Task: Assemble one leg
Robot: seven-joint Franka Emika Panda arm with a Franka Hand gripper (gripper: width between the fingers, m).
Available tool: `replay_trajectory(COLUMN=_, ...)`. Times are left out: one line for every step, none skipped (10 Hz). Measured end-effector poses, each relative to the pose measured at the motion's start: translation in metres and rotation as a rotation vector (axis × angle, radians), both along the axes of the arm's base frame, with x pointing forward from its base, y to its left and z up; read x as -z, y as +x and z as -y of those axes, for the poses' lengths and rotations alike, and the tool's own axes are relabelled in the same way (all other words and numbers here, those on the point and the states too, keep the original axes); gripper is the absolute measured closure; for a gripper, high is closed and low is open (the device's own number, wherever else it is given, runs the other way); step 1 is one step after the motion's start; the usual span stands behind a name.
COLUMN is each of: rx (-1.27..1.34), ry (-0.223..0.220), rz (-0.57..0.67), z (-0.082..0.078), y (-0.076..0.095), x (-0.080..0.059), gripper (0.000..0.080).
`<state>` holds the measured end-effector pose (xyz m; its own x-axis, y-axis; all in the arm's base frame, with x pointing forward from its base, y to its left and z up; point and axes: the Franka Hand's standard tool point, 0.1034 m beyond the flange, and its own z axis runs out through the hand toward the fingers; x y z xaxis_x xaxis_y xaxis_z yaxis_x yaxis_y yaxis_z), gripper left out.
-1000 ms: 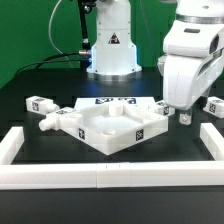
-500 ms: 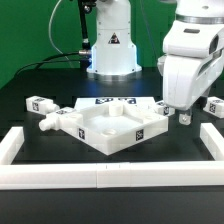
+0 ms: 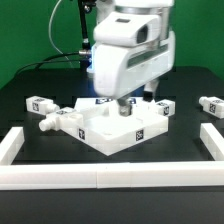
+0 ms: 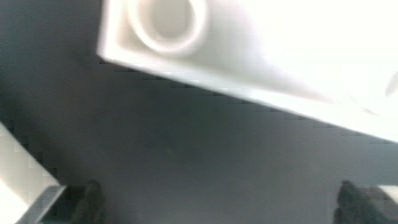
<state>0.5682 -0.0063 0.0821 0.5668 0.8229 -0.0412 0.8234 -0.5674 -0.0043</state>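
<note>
The tabletop (image 3: 100, 143) is showing smooth white plastic, the leg (image 3: 40, 103) is showing the same white plastic under matt black-and-white printed tags, the arm shell (image 3: 130, 55) is gleaming glossy white, and the table (image 3: 190, 128) is looking matt black.

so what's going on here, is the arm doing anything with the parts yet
The arm's gripper hangs beside the white tabletop and holds nothing. The blurred wrist view shows its fingers spread wide with nothing between them. No leg is fitted yet, as far as the pictures show. One leg and a second leg lie loose at the exterior view's left, and a third leg lies at its right.
</note>
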Motion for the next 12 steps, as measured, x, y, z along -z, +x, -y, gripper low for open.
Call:
replay_trajectory(rx=0.008, ry=0.001, rz=-0.001, z=-0.002, y=0.000, x=0.000, gripper=0.0150)
replay_trajectory(rx=0.003, ry=0.002, rz=-0.001, z=-0.006, y=0.000, x=0.001, gripper=0.0150)
replay_trajectory(rx=0.003, ry=0.002, rz=-0.001, z=-0.005, y=-0.001, x=0.001, gripper=0.0150)
replay_trajectory(rx=0.017, ry=0.004, rz=0.011, z=-0.002, y=-0.001, x=0.002, gripper=0.0150)
replay_trajectory(rx=0.098, ry=0.011, rz=0.107, z=0.011, y=0.000, x=0.005, gripper=0.0150)
replay_trajectory(rx=0.166, ry=0.015, rz=0.112, z=0.029, y=-0.012, x=0.008, gripper=0.0150)
replay_trajectory(rx=0.199, ry=0.019, rz=0.105, z=0.048, y=-0.016, x=0.011, gripper=0.0150)
replay_trajectory(rx=0.179, ry=0.019, rz=0.100, z=0.060, y=-0.019, x=0.013, gripper=0.0150)
replay_trajectory(rx=0.187, ry=0.020, rz=0.100, z=0.057, y=-0.018, x=0.013, gripper=0.0150)
replay_trajectory(rx=0.184, ry=0.020, rz=0.100, z=0.056, y=-0.018, x=0.013, gripper=0.0150)
replay_trajectory(rx=0.192, ry=0.021, rz=0.096, z=0.059, y=-0.020, x=0.015, gripper=0.0150)
replay_trajectory(rx=0.246, ry=0.031, rz=0.066, z=0.072, y=-0.028, x=0.028, gripper=0.0150)
